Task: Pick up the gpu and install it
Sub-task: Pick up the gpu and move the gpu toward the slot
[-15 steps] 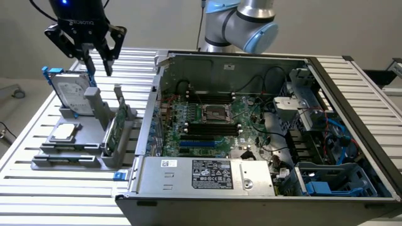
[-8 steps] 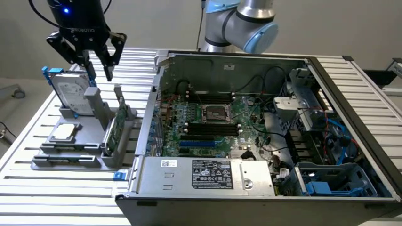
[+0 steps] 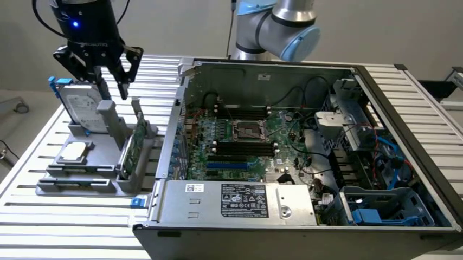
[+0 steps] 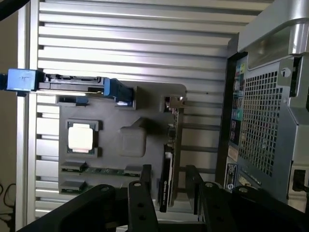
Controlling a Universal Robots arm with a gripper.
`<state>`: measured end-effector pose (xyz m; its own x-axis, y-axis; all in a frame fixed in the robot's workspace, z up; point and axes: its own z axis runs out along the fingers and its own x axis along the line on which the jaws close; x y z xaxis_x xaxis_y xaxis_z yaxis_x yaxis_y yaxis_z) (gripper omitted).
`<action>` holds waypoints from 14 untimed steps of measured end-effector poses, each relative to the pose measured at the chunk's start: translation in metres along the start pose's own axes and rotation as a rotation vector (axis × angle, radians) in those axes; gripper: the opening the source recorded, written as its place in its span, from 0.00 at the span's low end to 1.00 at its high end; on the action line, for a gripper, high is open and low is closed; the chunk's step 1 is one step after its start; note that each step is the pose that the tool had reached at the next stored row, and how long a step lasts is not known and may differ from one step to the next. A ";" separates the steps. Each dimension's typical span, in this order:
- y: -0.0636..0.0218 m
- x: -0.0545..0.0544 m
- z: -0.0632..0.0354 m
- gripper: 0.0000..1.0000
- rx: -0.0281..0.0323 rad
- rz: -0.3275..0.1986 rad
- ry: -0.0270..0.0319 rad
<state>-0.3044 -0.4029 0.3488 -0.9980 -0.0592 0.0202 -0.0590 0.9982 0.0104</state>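
I'm in the pick-up step. My hand [image 3: 116, 86] hangs over the grey holder [image 3: 72, 187] on the desk [image 3: 43, 227], fingers spread and holding nothing. The gpu [image 3: 134, 142] stands on edge in that holder, below the hand and just beside the open computer case [image 3: 405, 103], untouched. I judge the pick barely begun and the install not started.

The grasp calls for one finger down each face of the thin board, lined up with its length, without knocking the hard drive [image 3: 81, 105] standing nearby in the same holder.

The exterior view gives me the height gap between hand and gpu, and the motherboard [image 3: 246, 146] inside the case. The wrist view adds the gpu [image 4: 170, 159] seen edge-on, lying between my two fingers [image 4: 143, 193], so sideways alignment looks about right.
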 end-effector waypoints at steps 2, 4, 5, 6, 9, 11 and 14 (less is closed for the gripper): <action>0.0000 0.004 0.0037 0.42 0.0000 0.000 0.0000; -0.0006 0.005 0.0074 0.42 0.0000 0.000 -0.0002; -0.0013 0.005 0.0093 0.42 -0.0001 0.000 -0.0002; -0.0020 0.005 0.0111 0.42 -0.0001 0.000 -0.0002; -0.0044 0.004 0.0165 0.42 0.0000 -0.001 -0.0001; -0.0055 0.002 0.0200 0.42 -0.0001 -0.002 -0.0002; -0.0072 0.000 0.0255 0.42 0.0001 -0.002 0.0000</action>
<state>-0.3040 -0.4098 0.3233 -0.9979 -0.0615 0.0202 -0.0613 0.9981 0.0103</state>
